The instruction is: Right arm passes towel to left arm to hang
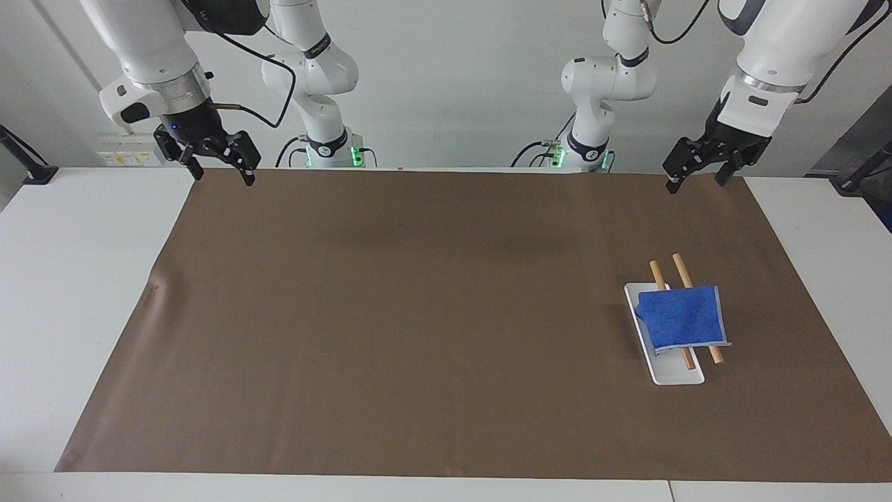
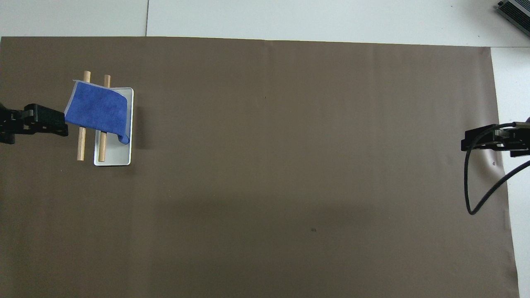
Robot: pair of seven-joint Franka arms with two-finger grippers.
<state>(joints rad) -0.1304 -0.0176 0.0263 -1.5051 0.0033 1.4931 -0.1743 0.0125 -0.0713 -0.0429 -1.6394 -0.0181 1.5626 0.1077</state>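
Observation:
The bright-blue towel [image 1: 681,317] lies draped over two wooden rods [image 1: 679,268], one lying along a white tray [image 1: 679,376] and the other beside it, toward the left arm's end of the table. It also shows in the overhead view [image 2: 97,109], with one corner hanging onto the tray [image 2: 116,159]. My left gripper [image 1: 697,181] is open and empty, raised over the mat's edge by the robots, apart from the towel; its tips show in the overhead view [image 2: 62,124]. My right gripper [image 1: 223,176] is open and empty, waiting over the middle of the mat's edge at the right arm's end [image 2: 466,140].
A large brown mat [image 1: 418,314] covers most of the white table. A black cable [image 2: 476,186] loops from the right gripper. The rods [image 2: 81,145] stick out past the towel on both sides.

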